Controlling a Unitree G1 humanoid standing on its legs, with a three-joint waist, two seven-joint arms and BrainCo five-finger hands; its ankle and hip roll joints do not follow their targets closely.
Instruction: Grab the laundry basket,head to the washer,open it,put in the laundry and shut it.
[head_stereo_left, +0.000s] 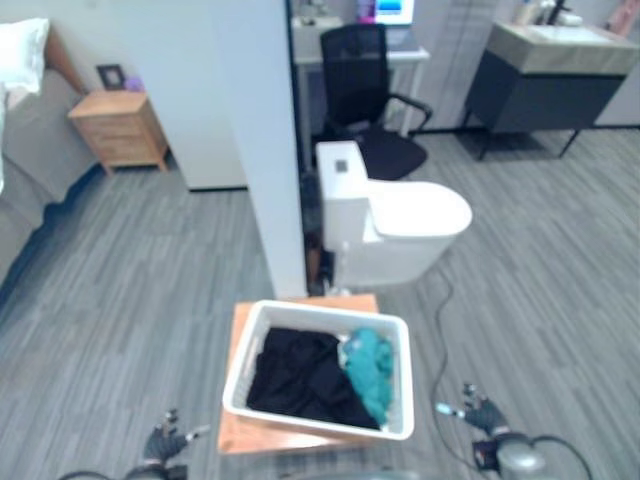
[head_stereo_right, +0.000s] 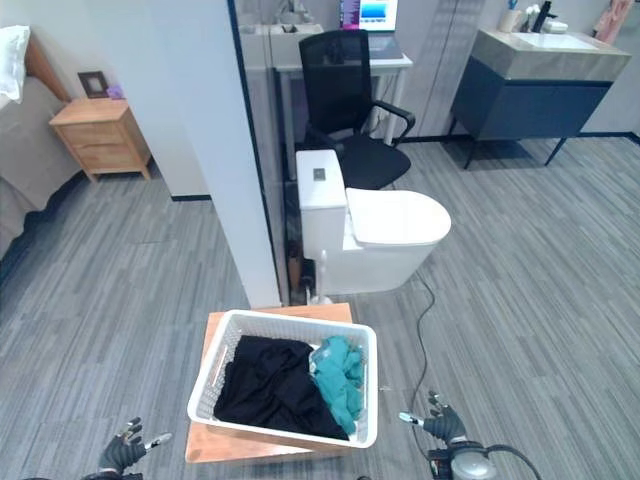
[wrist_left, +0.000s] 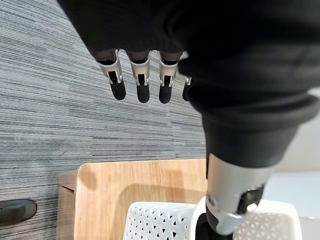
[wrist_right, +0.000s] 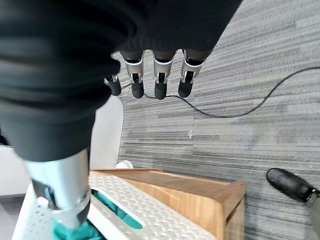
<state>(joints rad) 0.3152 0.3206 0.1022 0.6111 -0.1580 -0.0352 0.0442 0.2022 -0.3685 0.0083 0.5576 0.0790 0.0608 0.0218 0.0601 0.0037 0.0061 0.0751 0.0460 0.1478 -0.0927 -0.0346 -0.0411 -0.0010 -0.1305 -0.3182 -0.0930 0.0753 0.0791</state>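
You had a grey plank floor (head_stereo_right: 120, 300) under everything, with a bed (head_stereo_right: 25, 215) at the far left and a white partition wall (head_stereo_right: 215, 140) in the middle. Beside the wall stood a white toilet (head_stereo_right: 375, 235), lid closed, and further a black office chair (head_stereo_right: 350, 95) and a dark vanity (head_stereo_right: 525, 95). A wooden nightstand (head_stereo_right: 98, 138) stood beside the bed.

The white laundry basket (head_stereo_right: 290, 325) sat on a low wooden surface (head_stereo_right: 215, 442), just in front of the wall. Inside lay black laundry (head_stereo_right: 265, 385) and a teal cloth (head_stereo_right: 340, 385).

Your left hand (head_stereo_right: 122, 452) and right hand (head_stereo_right: 440, 424) hung on both sides of the basket, not touching it. The fingers (wrist_left: 142, 85) of each were straight and apart, holding nothing.

No writing could be read.
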